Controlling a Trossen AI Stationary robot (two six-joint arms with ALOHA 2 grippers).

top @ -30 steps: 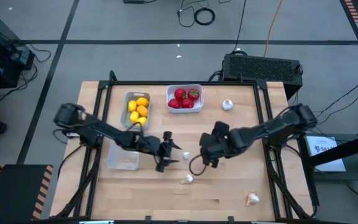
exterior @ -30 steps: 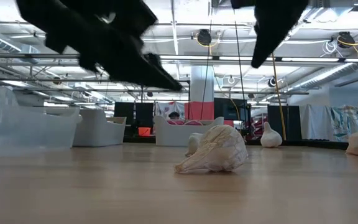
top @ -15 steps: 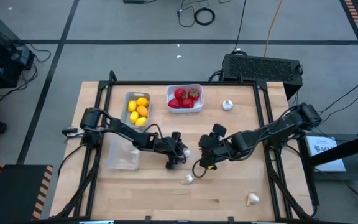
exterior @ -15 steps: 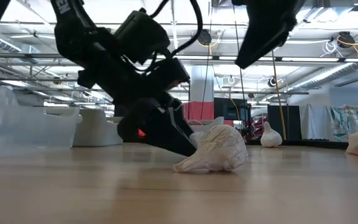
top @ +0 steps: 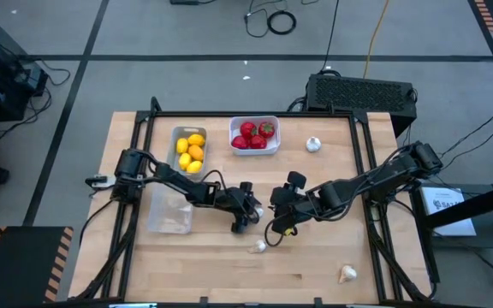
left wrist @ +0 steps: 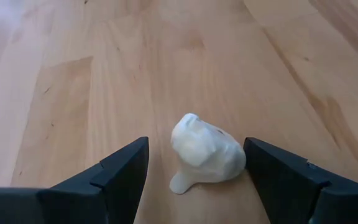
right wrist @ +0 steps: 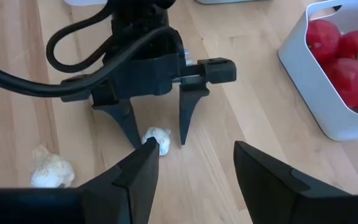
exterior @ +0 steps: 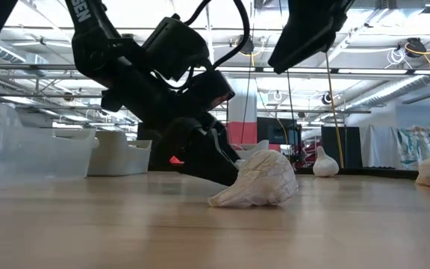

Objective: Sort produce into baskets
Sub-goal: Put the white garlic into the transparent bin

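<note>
- A small garlic bulb [left wrist: 205,153] lies on the bare wooden desk [top: 315,265] near its middle, between the two fingers of the left end effector [top: 248,214].
- The left end effector is down at the desk with its fingers spread wide on either side of that bulb; whether they touch it cannot be told.
- The right end effector [top: 278,224] hangs just beside it, above the desk, its fingers parted with nothing between them.
- A second garlic bulb [top: 258,246] lies just in front of both end effectors, nearer the desk's front edge.
- A third garlic bulb [top: 347,274] lies near the front right corner, and a fourth [top: 313,145] sits near the back, right of the white basket [top: 254,122].
- The white basket holds red fruits [top: 255,135] with green tops.
- The grey basket [top: 176,137] beside it holds yellow and orange fruits [top: 191,152].
- The clear basket [top: 169,210] sits in front of the grey one, under the left arm.
</note>
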